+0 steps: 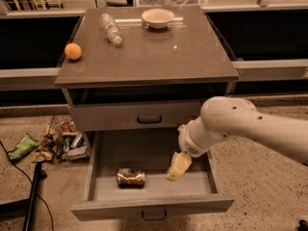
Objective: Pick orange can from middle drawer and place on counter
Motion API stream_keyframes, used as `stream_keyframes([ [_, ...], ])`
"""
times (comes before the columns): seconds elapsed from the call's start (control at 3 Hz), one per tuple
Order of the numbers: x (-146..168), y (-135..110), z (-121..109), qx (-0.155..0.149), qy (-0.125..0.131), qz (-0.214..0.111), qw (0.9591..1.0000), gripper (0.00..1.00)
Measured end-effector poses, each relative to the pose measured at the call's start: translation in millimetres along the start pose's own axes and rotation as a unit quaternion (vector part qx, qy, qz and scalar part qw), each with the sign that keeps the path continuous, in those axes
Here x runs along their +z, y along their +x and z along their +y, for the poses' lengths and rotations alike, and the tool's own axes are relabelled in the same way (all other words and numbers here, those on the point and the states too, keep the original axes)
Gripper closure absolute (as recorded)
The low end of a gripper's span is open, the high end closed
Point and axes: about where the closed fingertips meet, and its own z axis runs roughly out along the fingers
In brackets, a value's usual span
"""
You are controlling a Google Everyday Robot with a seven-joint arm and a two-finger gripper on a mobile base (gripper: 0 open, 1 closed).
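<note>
The orange can (131, 177), dented and shiny gold with dark patches, lies on its side on the floor of the open middle drawer (154, 202), left of centre near the front. My gripper (178, 167) hangs on the white arm inside the drawer, just right of the can and a short gap from it, holding nothing. The counter (159, 57) is the glossy grey-brown top of the cabinet above.
On the counter are a round orange fruit (73, 51) at the left edge, a clear plastic bottle (110, 29) lying down and a white bowl (158, 17) at the back. The upper drawer (137, 115) is shut. A wire basket of litter (67, 141) and a black pole (33, 196) are on the floor at the left.
</note>
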Motion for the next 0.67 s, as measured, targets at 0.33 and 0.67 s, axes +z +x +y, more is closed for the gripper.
stream_keyframes([
  [0.33, 46.6, 0.4, -7.4, 0.022, 0.0, -0.027, 0.9994, 0.0],
  [0.67, 73.2, 0.1, -12.8, 0.016, -0.004, -0.05, 0.9986, 0.0],
])
